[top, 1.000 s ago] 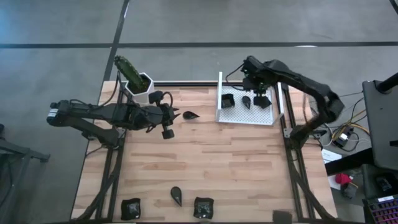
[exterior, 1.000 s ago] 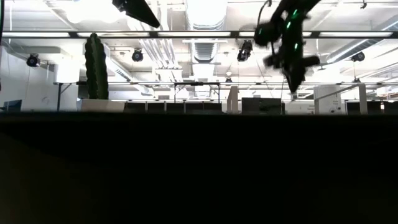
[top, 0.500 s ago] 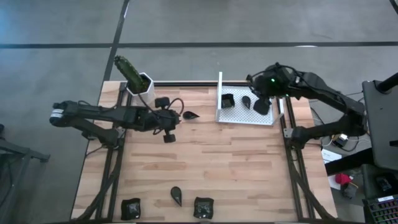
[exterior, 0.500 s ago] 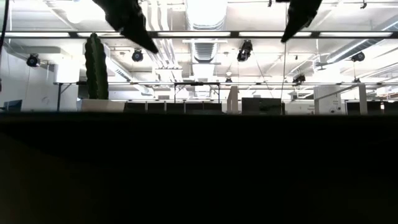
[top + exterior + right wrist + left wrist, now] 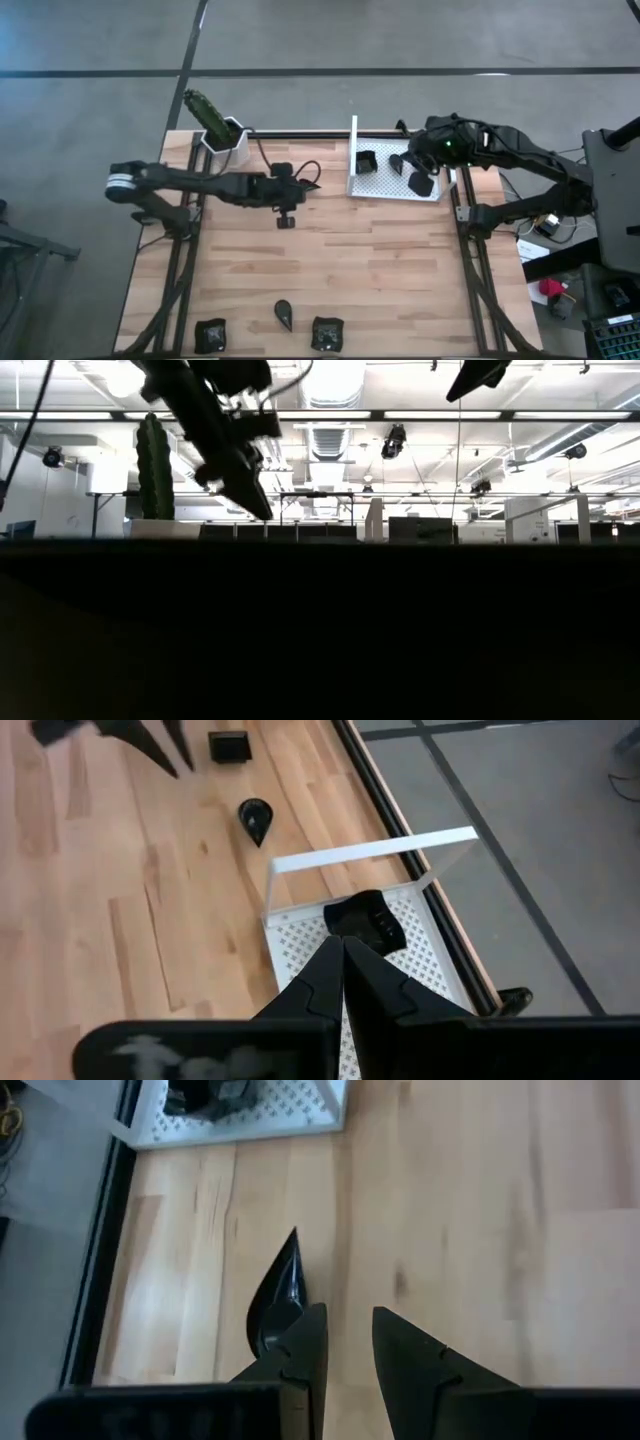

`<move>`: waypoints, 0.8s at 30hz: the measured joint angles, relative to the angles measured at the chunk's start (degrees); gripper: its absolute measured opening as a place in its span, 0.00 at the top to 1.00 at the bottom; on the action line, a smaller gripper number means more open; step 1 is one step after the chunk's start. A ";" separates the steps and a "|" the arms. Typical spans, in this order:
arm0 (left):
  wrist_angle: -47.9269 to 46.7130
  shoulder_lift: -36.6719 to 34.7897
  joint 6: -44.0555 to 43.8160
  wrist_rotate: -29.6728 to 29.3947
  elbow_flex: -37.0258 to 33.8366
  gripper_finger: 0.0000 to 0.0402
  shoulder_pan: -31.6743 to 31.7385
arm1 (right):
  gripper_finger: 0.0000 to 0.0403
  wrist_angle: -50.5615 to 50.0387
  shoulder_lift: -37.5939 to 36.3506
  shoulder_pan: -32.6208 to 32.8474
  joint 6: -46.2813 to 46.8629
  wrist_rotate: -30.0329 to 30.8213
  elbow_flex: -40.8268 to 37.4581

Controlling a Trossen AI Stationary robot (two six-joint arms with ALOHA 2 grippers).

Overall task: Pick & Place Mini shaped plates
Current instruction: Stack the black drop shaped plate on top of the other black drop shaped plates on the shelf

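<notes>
A glossy dark teardrop plate lies flat on the wooden table near the far edge. My left gripper is still well above the table beside it and open by a narrow gap. One finger hovers near the plate's rounded end and the other is over bare wood. My right gripper is shut and hovers over the white perforated tray. A square plate and a teardrop plate rest in the tray. My left gripper comes at the teardrop plate slanting down from the table's left. One finger overlaps the plate's rounded end. It does not touch the plate, which lies flat on the wood.
A white hexagonal pot with a green cactus stands at the far left corner, close behind my left arm. Two square plates and a teardrop plate lie along the near edge. The tray has an upright white wall on its left side.
My left gripper has moved toward the table's right and down, arriving beside the teardrop plate near the far edge. My right gripper has risen out of the tray and drawn slightly toward the near edge. No plate has moved.
</notes>
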 joint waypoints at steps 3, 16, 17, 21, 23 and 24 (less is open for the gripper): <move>2.84 3.11 0.87 0.11 -0.66 0.81 2.21 | 0.98 -0.17 0.26 0.35 0.34 0.01 -0.02; 9.23 13.50 3.01 6.19 -1.13 0.81 10.52 | 0.98 -0.19 0.23 0.38 0.78 0.07 -0.11; 9.15 14.21 3.27 7.26 -1.13 0.81 10.65 | 0.98 -0.20 0.23 0.38 0.55 0.07 -0.11; 9.55 16.27 3.43 6.00 -1.14 0.81 10.63 | 0.98 -0.19 0.23 0.38 -0.20 0.19 -0.11; 10.95 16.67 3.49 4.60 -1.15 0.81 10.67 | 0.98 -0.21 0.23 0.38 -0.18 0.19 -0.11; 11.50 16.68 3.65 4.51 -1.15 0.81 10.80 | 0.98 -0.21 0.23 0.38 -0.20 0.18 -0.11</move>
